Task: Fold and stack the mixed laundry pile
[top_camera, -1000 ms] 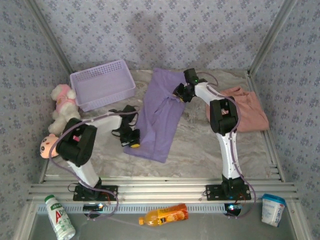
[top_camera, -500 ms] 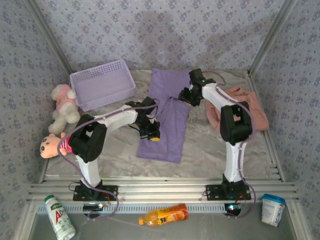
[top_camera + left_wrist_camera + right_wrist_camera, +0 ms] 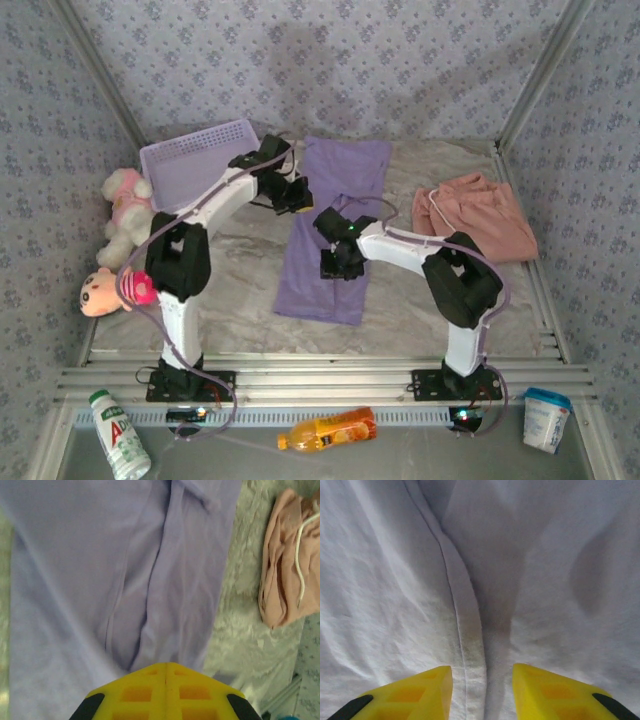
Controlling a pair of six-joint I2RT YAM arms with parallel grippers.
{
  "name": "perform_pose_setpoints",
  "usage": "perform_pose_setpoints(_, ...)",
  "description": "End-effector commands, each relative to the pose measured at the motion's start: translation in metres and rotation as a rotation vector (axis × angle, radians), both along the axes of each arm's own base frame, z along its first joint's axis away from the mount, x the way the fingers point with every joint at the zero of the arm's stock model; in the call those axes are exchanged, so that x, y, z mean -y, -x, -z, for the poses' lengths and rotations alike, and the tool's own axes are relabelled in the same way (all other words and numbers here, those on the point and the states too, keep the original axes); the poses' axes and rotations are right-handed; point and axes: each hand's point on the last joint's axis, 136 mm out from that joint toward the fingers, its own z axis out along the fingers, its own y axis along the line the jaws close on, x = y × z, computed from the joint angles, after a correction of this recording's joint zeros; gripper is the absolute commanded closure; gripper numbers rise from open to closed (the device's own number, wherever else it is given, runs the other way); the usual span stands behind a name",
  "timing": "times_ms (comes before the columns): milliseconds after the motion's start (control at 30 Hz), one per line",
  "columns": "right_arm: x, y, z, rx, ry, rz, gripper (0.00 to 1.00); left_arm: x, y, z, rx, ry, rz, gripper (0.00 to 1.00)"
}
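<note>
The lavender-purple T-shirt (image 3: pixel 345 165) lies as a long narrow strip down the middle of the table, folded lengthwise. My left gripper (image 3: pixel 293 196) hovers at the strip's back left edge; in the left wrist view its yellow fingers (image 3: pixel 150 692) are pressed together, shut, with nothing between them, above the shirt (image 3: pixel 100 580). My right gripper (image 3: pixel 340 263) is low over the strip's middle, open, its fingertips (image 3: pixel 415 692) either side of a hem fold in the shirt (image 3: pixel 545 555). The salmon-pink garment (image 3: pixel 485 215) with its white drawstring (image 3: pixel 300 545) lies bunched at the right.
A lavender mesh basket (image 3: pixel 200 165) stands at the back left, close to my left arm. Two plush toys (image 3: pixel 122 215) lie along the left wall. Bottles and a tub (image 3: pixel 545 418) sit below the table's near rail. Bare marbled tabletop (image 3: pixel 240 270) shows on the strip's left.
My left gripper swung from the shirt's middle to its back left edge. My right gripper came from the back right down onto the middle. The shirt lies about as wide as before.
</note>
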Motion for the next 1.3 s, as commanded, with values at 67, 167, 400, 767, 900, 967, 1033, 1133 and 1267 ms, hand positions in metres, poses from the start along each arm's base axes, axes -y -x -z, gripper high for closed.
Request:
perform_pose_setpoints(67, 0.036, 0.033, 0.033, -0.110, 0.120, 0.052, 0.62, 0.019, -0.046, 0.028, 0.029, -0.008, 0.020, 1.00)
perform_pose_setpoints(167, 0.055, 0.045, 0.036, -0.132, 0.154, 0.030, 0.62, 0.029, -0.068, 0.040, 0.028, -0.007, 0.008, 1.00)
perform_pose_setpoints(400, 0.103, 0.082, 0.045, -0.219, 0.203, 0.004, 0.61, 0.043, -0.109, 0.074, -0.001, -0.009, -0.077, 1.00)
perform_pose_setpoints(767, 0.093, 0.048, -0.018, -0.129, 0.027, -0.018, 0.58, 0.009, -0.106, 0.121, -0.092, -0.160, -0.196, 1.00)
perform_pose_setpoints(900, 0.060, 0.007, -0.049, -0.035, -0.112, 0.030, 0.58, 0.009, -0.108, 0.107, -0.070, -0.152, -0.204, 1.00)
perform_pose_setpoints(967, 0.051, -0.016, -0.047, -0.007, -0.147, 0.075, 0.60, 0.010, -0.108, 0.103, -0.064, -0.143, -0.200, 1.00)
perform_pose_setpoints(1033, 0.039, -0.047, -0.047, 0.040, -0.179, 0.126, 0.62, 0.012, -0.108, 0.100, -0.064, -0.130, -0.194, 1.00)
perform_pose_setpoints(1133, 0.028, -0.084, -0.037, 0.099, -0.183, 0.179, 0.67, 0.014, -0.106, 0.101, -0.073, -0.123, -0.184, 1.00)
perform_pose_setpoints(1267, 0.021, -0.113, -0.021, 0.110, -0.164, 0.209, 0.69, 0.015, -0.099, 0.106, -0.096, -0.125, -0.172, 1.00)
